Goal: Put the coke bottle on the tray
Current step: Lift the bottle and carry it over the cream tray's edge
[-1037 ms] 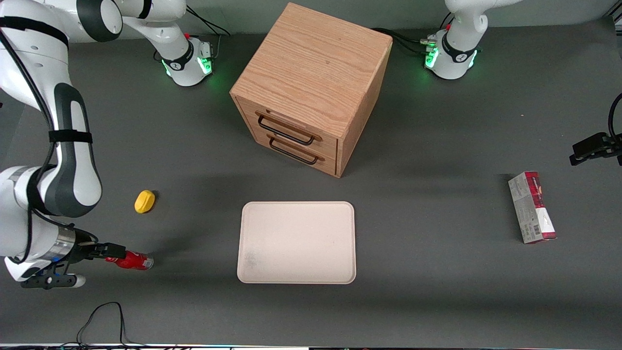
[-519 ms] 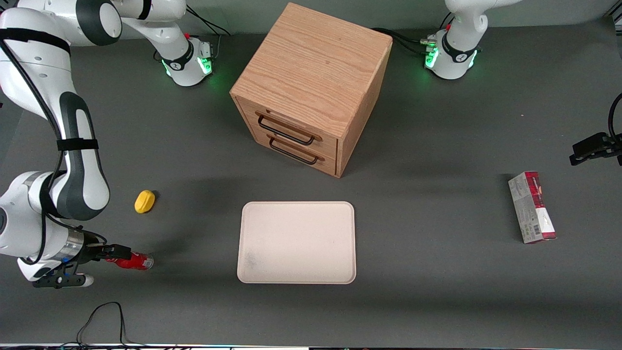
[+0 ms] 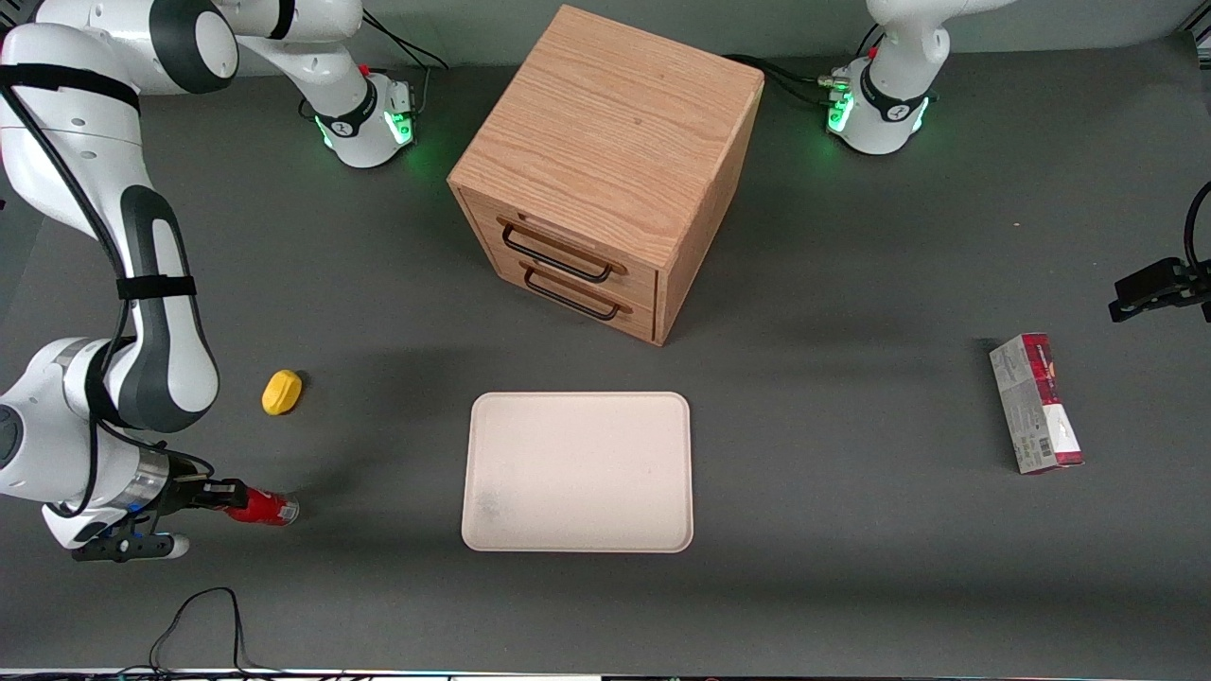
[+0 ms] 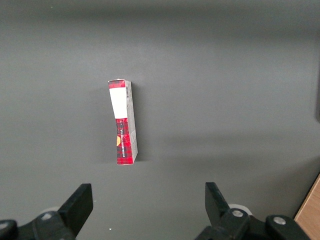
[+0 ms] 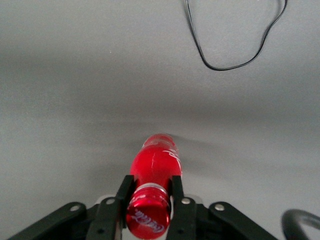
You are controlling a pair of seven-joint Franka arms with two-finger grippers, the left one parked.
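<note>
End effector (image 3: pixel 224 493) well above table, fingers (image 5: pixel 176 192) clamped on coke bottle (image 3: pixel 262 508) neck.

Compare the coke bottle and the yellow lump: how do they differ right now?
The coke bottle is red and elongated, the yellow lump yellow and rounded. The bottle stands upright with the gripper closed on its cap end; the lump sits free, farther from the front camera. Both rest on the table, off the tray.

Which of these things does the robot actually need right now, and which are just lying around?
Needed: coke bottle, standing on the table, hand closed around its cap end; tray, bare.

Lying about: yellow lump, wooden drawer cabinet, red-and-grey carton, black cable.
</note>
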